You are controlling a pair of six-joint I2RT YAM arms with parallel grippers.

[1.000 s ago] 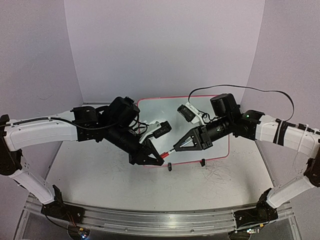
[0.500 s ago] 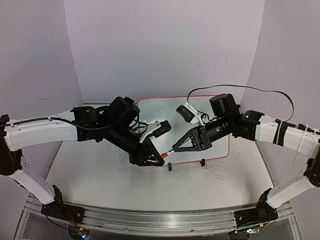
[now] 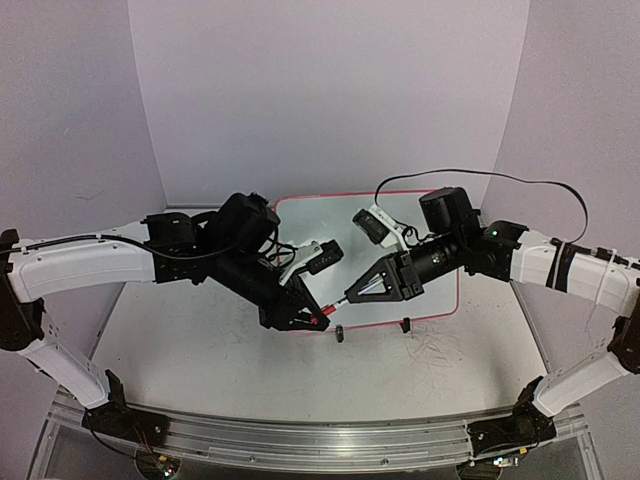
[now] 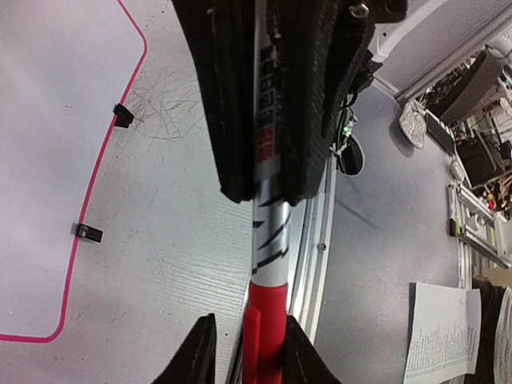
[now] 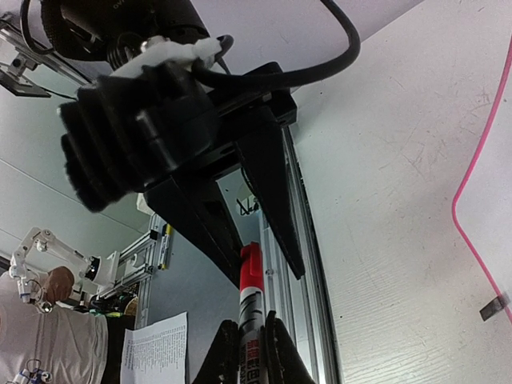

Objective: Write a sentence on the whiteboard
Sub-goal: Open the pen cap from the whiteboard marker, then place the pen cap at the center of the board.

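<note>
Above whiteboard's (image 3: 310, 215) near edge, we see R gripper (image 3: 351, 296) clamped on red marker (image 5: 250, 300); L gripper (image 4: 246, 352) jaws slack round its cap (image 4: 266, 328); label (image 4: 266, 120) unreadable.

The scuffed white table (image 3: 200, 350) carries the red-rimmed whiteboard (image 3: 320, 215) on black clip feet (image 3: 406, 324), near grey scribbles (image 3: 440, 350).

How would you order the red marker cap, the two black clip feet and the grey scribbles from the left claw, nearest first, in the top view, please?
From the left claw:
1. Red marker cap, between its fingers.
2. Left clip foot, just to its right.
3. Right clip foot, farther right.
4. Grey scribbles, farthest right.
</note>
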